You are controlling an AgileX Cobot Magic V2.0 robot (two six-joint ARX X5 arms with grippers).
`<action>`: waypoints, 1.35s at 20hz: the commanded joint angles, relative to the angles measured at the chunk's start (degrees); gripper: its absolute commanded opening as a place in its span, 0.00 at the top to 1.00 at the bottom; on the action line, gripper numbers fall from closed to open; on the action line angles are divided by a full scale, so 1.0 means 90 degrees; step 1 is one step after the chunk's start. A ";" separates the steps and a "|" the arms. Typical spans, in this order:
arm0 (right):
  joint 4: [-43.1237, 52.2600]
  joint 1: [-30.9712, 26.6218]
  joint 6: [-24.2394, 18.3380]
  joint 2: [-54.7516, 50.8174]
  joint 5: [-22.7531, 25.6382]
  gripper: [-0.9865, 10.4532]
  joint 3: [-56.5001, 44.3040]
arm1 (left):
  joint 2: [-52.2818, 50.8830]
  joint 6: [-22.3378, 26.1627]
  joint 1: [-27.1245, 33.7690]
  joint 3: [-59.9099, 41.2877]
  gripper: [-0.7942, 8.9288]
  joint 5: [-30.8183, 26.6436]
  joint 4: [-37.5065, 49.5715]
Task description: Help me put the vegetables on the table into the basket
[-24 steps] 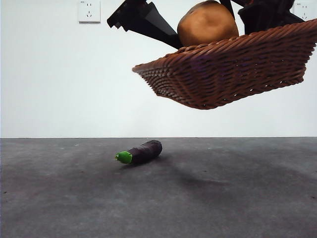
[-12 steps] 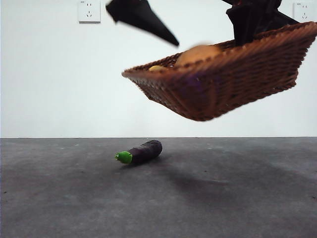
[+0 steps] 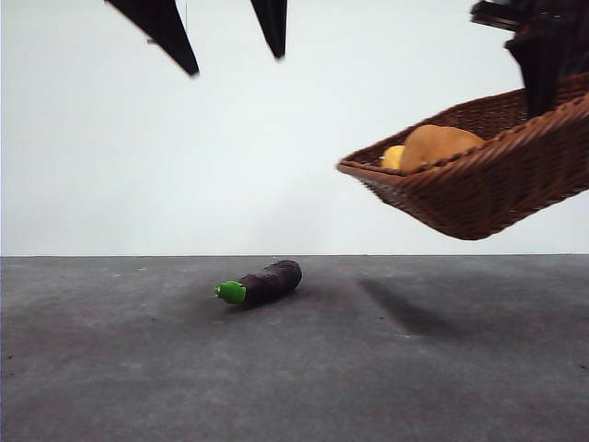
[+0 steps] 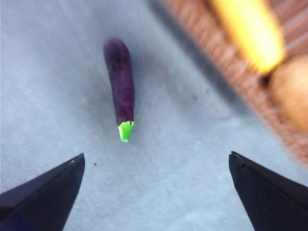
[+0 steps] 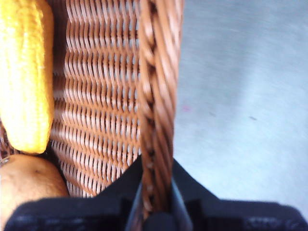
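Woven dark-brown wicker forms the shallow rectangular basket (image 3: 479,184), which hangs tilted in the air above the flat dark grey matte table (image 3: 294,368), its lower end toward the middle of the front view and its raised end at the right edge. The right gripper (image 5: 155,192) is clenched on the braided rim of the basket (image 5: 156,96), with one black jaw on each side of the braid; in the front view the same gripper (image 3: 543,69) comes down onto the raised end from the top corner. Inside the basket lie the large smooth brown potato (image 3: 437,145) and the small yellow corn cob (image 3: 393,157), touching one another at the lower end; the right wrist view shows the corn cob (image 5: 26,77) along the woven floor with the potato (image 5: 29,180) at its end. The slim dark-purple eggplant with a green stem (image 3: 260,283) lies flat on the table, apart from the basket. The left gripper (image 4: 156,192) hangs released and empty above the eggplant (image 4: 121,86), jaws spread wide, touching nothing; its two black tips (image 3: 230,41) show at the top of the front view. The left wrist picture shows the eggplant clearly, small and well below, so the gripper is high above the eggplant.
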 commanded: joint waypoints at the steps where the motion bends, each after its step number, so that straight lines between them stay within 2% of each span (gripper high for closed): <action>1: -0.0117 -0.0214 -0.0080 -0.0024 -0.0066 0.92 -0.0039 | 0.0454 0.0403 0.0313 -0.0036 0.40 0.0039 0.0194; 3: -0.0143 -0.0391 -0.0083 -0.0024 -0.0070 0.92 -0.0039 | 0.0930 0.0602 0.0595 -0.0036 0.40 0.0080 0.0704; 9: -0.0141 -0.0539 -0.0114 -0.0024 -0.0070 0.92 -0.0039 | 0.2356 0.0551 0.1321 -0.0032 0.40 0.1654 0.2227; 14: -0.0083 -0.0539 -0.0248 -0.0024 -0.0070 0.92 -0.0039 | 0.3145 0.0580 0.1530 -0.0019 0.40 0.1710 0.2659; 20: -0.0049 -0.0539 -0.0250 -0.0024 -0.0070 0.92 -0.0039 | 0.3468 0.0627 0.1484 -0.0019 0.42 0.1659 0.2722; 22: -0.0056 -0.0539 -0.0250 -0.0024 -0.0070 0.92 -0.0039 | 0.3517 0.0636 0.1474 -0.0019 0.56 0.1659 0.2647; 24: -0.0058 -0.0539 -0.0250 -0.0024 -0.0073 0.92 -0.0039 | 0.3570 0.0656 0.1474 -0.0019 0.57 0.1654 0.2545; 25: -0.0061 -0.0539 -0.0250 -0.0024 -0.0070 0.92 -0.0039 | 0.3570 0.0661 0.1474 -0.0019 0.61 0.1617 0.2509; 27: -0.0073 -0.0539 -0.0248 -0.0024 -0.0073 0.92 -0.0039 | 0.3570 0.0702 0.1474 -0.0019 0.83 0.1535 0.2487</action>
